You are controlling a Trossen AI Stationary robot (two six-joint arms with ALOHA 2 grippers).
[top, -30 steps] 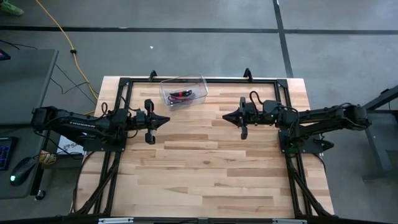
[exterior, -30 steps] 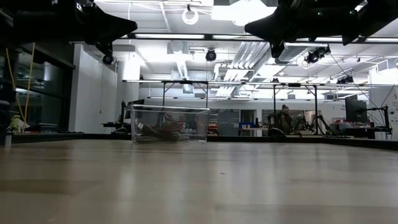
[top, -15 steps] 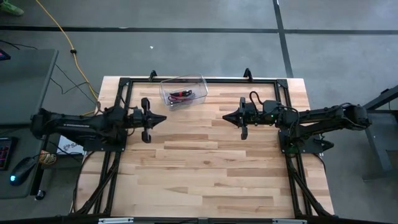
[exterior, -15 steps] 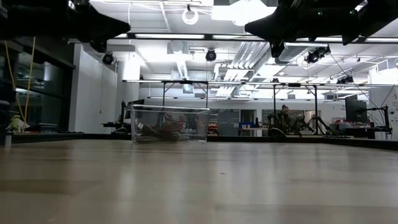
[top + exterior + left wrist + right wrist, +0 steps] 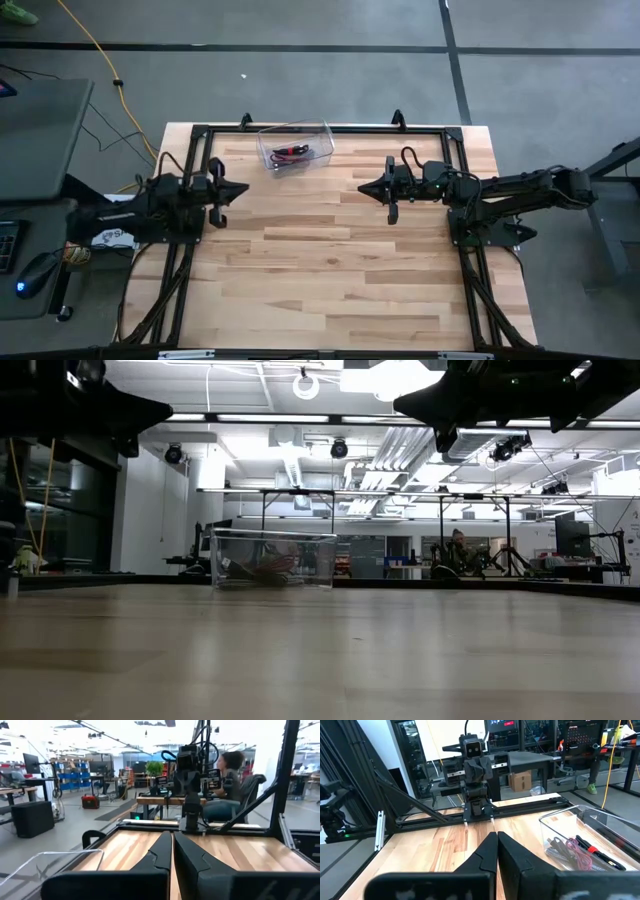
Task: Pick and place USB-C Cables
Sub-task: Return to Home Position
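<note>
While the left gripper [image 5: 238,189] and right gripper [image 5: 368,186] hang facing each other over the table [image 5: 340,285], each has its fingers pressed together, holding nothing. Open wood spans the gap between them. Beyond, by the far edge, the cables [image 5: 574,851] lie lengthwise in the clear bin [image 5: 296,128]. Only the right wrist view separates the silver, pink and red-black bundles.

The three USB-C Cables [image 5: 575,854] lie together on the floor of the transparent bin [image 5: 560,813], which stands near the far edge of the desk [image 5: 330,260]. They are a coiled silver-grey one [image 5: 557,850], a looped pink-magenta one [image 5: 580,860] just beside it, and a red one with black [image 5: 587,847] stretched out straighter, all close and partly overlapping.
</note>
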